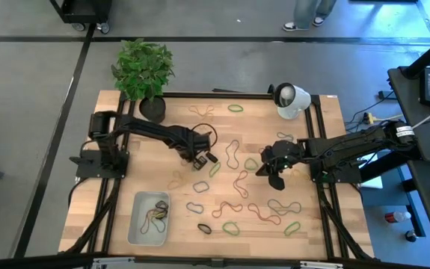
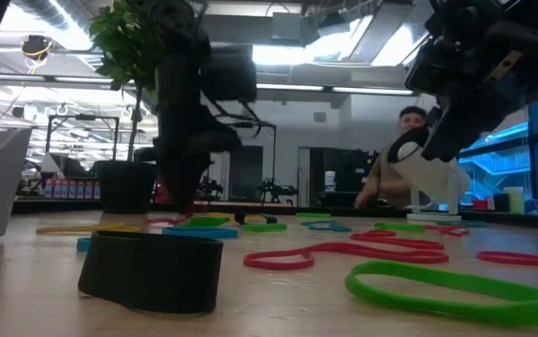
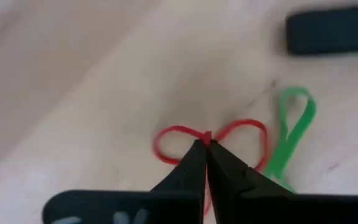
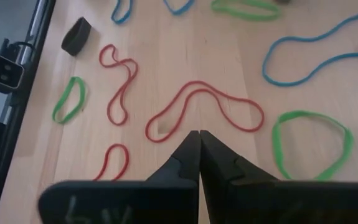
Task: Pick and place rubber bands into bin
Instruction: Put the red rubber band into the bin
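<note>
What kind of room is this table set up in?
Probably a robotics lab or open workshop. The wooden table stands on a bare grey floor marked with tape lines, the low view shows exposed ceiling lights and equipment racks behind, and a person sits at the far side.

Even overhead light, soft shadows; blurred low and left wrist views.

A leafy potted plant [image 1: 143, 69] in a black pot [image 1: 152, 109] stands at the wooden tabletop's [image 1: 312, 232] eleven o'clock corner; a white camera [image 1: 291, 99] sits near one o'clock. A person [image 2: 407, 148] shows beyond.
</note>
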Controlling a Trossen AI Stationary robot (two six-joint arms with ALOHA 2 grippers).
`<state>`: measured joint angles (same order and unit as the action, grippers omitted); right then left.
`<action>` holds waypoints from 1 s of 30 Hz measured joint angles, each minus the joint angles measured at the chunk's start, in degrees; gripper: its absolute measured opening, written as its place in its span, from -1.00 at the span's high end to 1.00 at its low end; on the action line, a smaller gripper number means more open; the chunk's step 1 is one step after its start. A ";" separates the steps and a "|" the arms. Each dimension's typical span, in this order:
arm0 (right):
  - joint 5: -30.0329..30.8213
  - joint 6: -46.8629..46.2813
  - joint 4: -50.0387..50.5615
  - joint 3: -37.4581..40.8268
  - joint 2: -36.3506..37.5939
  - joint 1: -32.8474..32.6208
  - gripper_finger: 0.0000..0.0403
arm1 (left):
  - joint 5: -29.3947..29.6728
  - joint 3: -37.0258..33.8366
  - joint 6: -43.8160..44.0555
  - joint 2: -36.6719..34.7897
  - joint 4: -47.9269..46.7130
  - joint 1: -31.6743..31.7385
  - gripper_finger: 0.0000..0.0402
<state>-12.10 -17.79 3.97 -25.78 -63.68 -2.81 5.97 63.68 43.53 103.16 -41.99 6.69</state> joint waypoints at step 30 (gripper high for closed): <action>3.67 0.47 -6.54 -0.02 -0.02 0.07 0.96 | -8.68 21.75 47.18 -17.95 -39.30 -37.66 0.99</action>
<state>-8.43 -17.32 -2.57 -25.80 -63.70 -2.74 -2.71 85.43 90.71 85.22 -81.29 -30.96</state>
